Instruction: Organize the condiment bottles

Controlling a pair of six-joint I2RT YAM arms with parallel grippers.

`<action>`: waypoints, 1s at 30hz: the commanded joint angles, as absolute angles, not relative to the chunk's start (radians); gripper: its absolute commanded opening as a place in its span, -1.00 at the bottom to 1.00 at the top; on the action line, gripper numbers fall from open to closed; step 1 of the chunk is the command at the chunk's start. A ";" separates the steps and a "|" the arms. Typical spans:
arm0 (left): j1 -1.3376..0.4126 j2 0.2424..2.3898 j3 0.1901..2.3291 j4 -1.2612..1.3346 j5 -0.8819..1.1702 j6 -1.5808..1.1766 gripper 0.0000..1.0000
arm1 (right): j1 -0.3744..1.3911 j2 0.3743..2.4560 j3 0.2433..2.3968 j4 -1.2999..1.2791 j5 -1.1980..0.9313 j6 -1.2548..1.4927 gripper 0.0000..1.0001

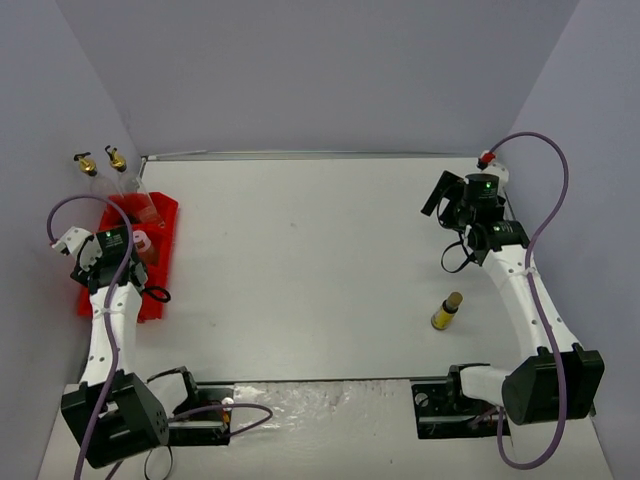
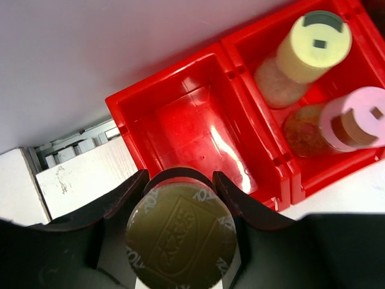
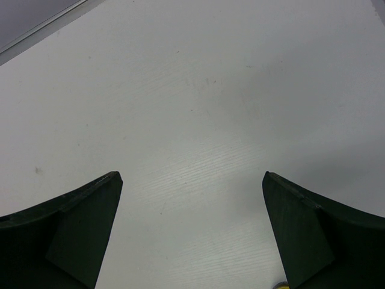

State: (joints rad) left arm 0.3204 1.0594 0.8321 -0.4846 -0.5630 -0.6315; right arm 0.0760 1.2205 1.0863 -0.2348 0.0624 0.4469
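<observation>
My left gripper (image 2: 180,183) is shut on a slim bottle whose round brown cap (image 2: 180,236) fills the space between the jaws. It hangs over the near edge of an unfilled compartment (image 2: 192,129) of the red tray (image 1: 160,215). The neighbouring compartment holds the squat yellow-capped bottle (image 2: 316,42) and the squat pink-capped bottle (image 2: 355,117). Two tall clear bottles with gold spouts (image 1: 88,163) (image 1: 116,158) stand at the tray's far end. The other slim yellow brown-capped bottle (image 1: 446,311) stands on the table at the right. My right gripper (image 3: 191,177) is open and empty above bare table.
The tray sits against the left wall, with the white table top beside it. The right arm (image 1: 510,270) stretches along the right side, its gripper (image 1: 442,197) near the far right. Grey walls enclose the white table (image 1: 300,260).
</observation>
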 commanded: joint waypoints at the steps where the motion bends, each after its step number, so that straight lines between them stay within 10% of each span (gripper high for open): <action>1: 0.399 1.098 0.899 -0.383 -0.513 -0.674 -1.00 | 0.109 1.230 1.103 -0.176 0.073 0.430 1.00; 30: 0.480 1.437 1.084 -0.226 -0.661 -0.647 -1.00 | 0.169 1.310 1.126 -0.157 0.065 0.417 1.00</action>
State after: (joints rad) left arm 0.4719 1.4275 1.0021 -0.3061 -0.5799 -0.6638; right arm 0.1531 1.3115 1.0870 -0.2159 0.0608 0.4367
